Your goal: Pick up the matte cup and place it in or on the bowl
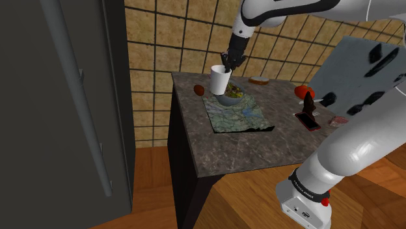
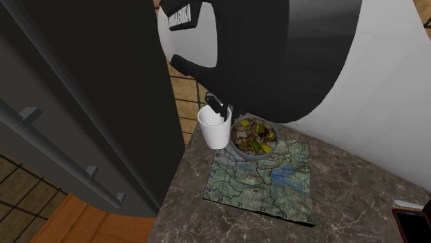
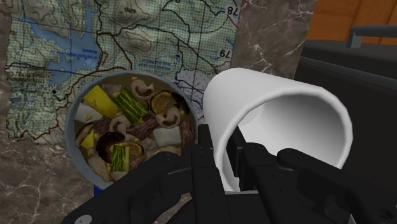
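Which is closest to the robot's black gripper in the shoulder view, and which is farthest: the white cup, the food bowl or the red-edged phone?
1. White cup: clasped at its rim by the gripper.
2. Bowl: just below the cup, on the map.
3. Red-edged phone: far off toward the shoulder view's right, on the counter.

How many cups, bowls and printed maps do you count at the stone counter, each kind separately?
cup: 1
bowl: 1
map: 1
Total: 3
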`<state>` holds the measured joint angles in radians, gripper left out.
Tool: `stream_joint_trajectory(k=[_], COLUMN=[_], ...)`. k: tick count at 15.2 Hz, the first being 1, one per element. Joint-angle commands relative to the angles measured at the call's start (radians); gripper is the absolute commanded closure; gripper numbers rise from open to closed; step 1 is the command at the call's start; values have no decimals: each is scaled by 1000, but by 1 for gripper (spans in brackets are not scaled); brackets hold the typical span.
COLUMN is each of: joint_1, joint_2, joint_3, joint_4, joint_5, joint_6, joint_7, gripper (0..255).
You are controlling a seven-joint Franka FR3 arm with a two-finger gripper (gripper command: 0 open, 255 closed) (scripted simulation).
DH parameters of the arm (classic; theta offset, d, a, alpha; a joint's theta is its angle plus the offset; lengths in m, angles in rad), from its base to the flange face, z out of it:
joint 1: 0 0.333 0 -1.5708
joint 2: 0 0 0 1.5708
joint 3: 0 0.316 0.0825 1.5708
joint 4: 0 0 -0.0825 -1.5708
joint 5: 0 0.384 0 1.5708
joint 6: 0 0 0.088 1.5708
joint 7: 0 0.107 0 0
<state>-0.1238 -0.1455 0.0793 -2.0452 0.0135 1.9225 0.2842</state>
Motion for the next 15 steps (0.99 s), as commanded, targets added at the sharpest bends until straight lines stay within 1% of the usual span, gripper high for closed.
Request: stream_joint_trajectory(k=[1,8,15], joint_1=[0,0,-67], joint_2=[-3,-8,102], joint_3=[0,0,-84], joint_4=[23,108,284], joint_5=[0,0,-9], joint_6=[-27,-116,-183], joint_7=[1,1,-146], gripper=[255,255,255])
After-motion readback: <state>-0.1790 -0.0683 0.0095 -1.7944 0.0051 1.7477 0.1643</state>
